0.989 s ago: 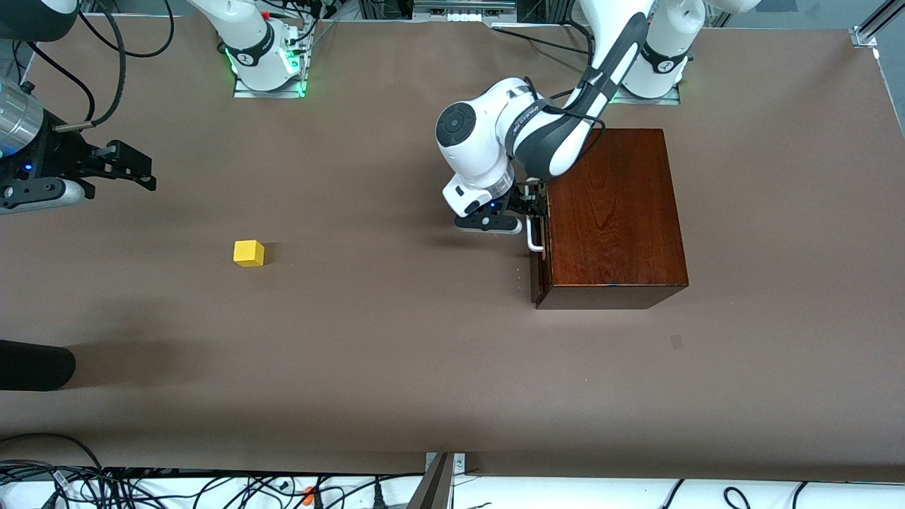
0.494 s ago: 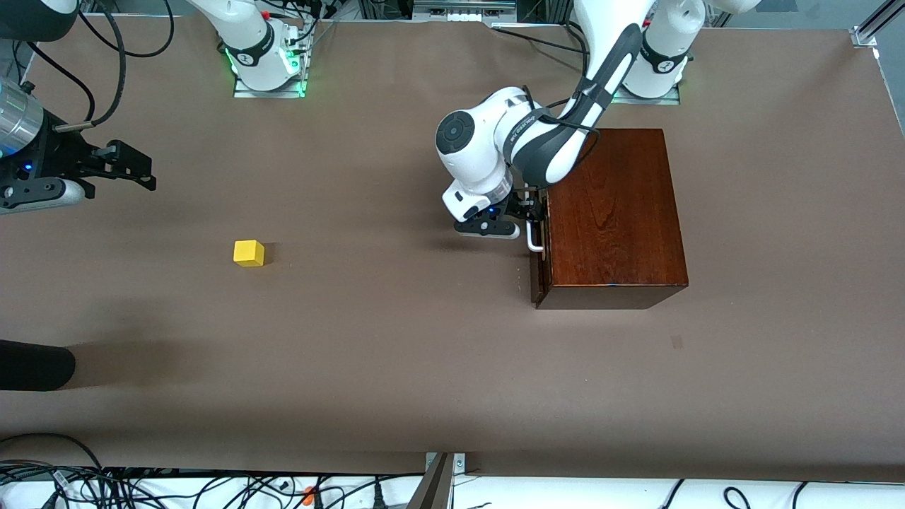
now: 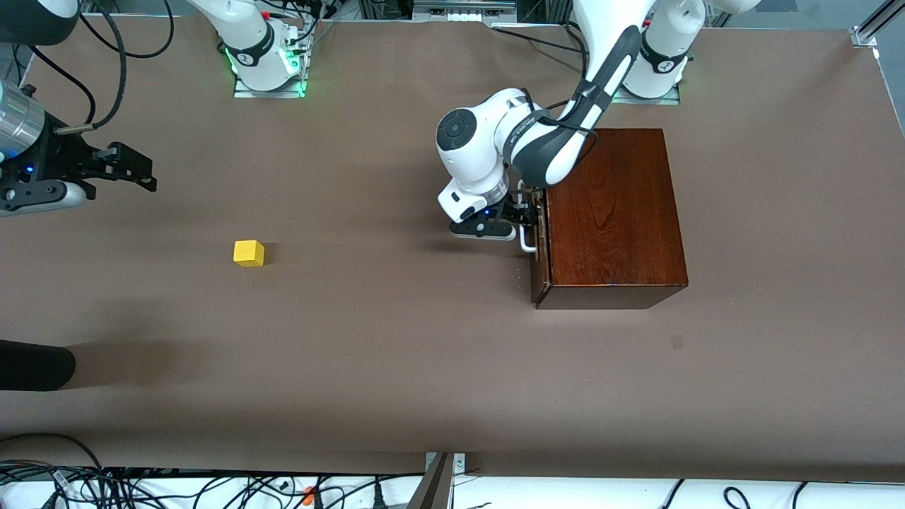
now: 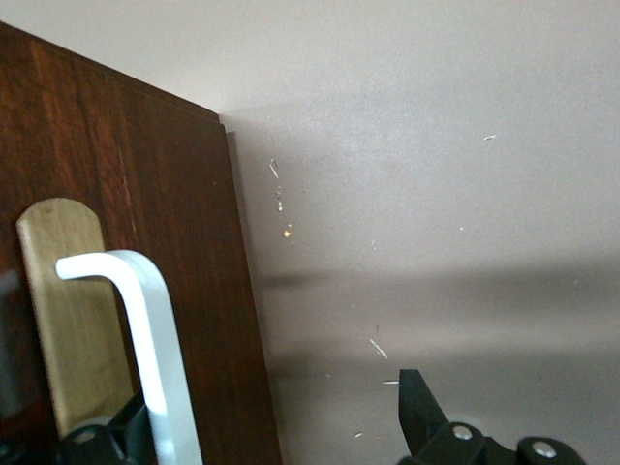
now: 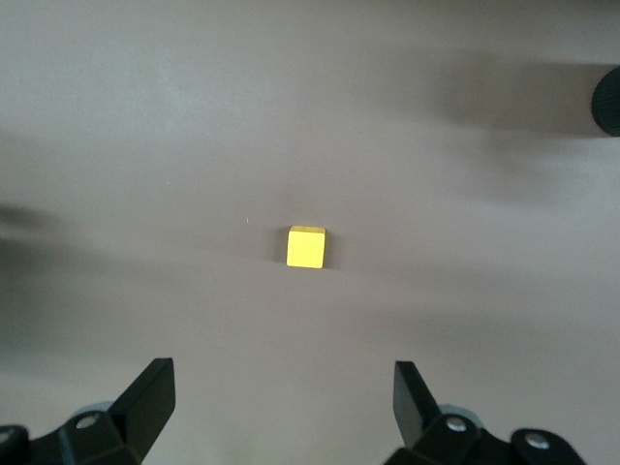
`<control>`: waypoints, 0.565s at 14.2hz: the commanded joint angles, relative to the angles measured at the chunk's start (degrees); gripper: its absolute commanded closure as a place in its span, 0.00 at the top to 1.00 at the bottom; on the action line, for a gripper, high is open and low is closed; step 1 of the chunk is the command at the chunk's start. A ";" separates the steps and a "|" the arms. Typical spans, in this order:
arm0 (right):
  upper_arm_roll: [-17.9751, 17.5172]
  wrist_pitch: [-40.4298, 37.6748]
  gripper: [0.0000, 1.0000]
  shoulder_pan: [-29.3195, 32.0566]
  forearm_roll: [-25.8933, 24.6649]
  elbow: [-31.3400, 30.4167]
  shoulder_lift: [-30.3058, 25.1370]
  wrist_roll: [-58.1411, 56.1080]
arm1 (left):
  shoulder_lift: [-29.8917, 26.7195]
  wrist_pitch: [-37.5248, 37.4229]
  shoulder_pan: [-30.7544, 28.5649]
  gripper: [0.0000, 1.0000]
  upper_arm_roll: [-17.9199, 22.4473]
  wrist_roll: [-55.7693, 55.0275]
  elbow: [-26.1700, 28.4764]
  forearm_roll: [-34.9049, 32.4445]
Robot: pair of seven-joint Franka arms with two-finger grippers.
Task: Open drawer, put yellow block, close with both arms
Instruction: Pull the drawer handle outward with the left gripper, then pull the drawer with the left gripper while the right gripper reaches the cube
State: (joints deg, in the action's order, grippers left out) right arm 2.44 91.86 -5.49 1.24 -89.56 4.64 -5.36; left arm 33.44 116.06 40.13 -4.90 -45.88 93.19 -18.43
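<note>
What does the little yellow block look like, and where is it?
The yellow block is a small, bright yellow cube with flat faces and sharp edges. It sits flat on the brown table, toward the right arm's end. Nothing touches it. The right gripper hangs open above the table with the block in its camera's sight. The dark wooden box stands well apart from it.

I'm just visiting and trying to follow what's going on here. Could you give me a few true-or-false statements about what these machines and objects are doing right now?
1. The yellow block sits on the bare table. True.
2. The left tool is at the drawer's white handle. True.
3. The right tool is gripping the block. False: it is open, up in the air, with nothing in it.
4. The block lies inside the wooden box. False: it lies apart from it, toward the right arm's end.
5. The drawer is pulled fully out. False: it is barely out, if at all.
</note>
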 commanded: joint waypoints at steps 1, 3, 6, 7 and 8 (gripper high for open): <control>-0.15 -0.98 1.00 -0.40 -1.15 1.32 0.98 -0.35 | 1.80 5.91 0.82 1.00 -0.11 -0.17 -2.40 5.84; -0.15 -1.16 1.00 -0.49 -1.33 1.23 2.90 -0.18 | 2.32 8.38 0.91 1.00 -0.11 -0.17 -3.02 8.84; 0.11 -1.42 1.00 -0.05 -1.06 1.05 6.86 -0.35 | 4.17 8.65 1.26 1.00 -0.11 -0.17 -5.64 11.13; 0.03 -1.34 1.00 -0.05 -0.98 0.71 7.13 -1.31 | 4.78 8.65 1.26 1.00 -0.11 -0.17 -6.79 12.88; 0.03 -0.99 1.00 -0.22 -0.80 0.01 7.48 -1.58 | 5.40 8.65 1.35 1.00 -0.11 -0.17 -7.84 14.20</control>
State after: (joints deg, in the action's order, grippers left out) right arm 2.43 91.53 -5.63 0.86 -89.81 11.11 -5.72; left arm 33.75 118.76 40.49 -4.29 -46.72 90.97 -10.76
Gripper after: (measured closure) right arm 0.000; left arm 0.000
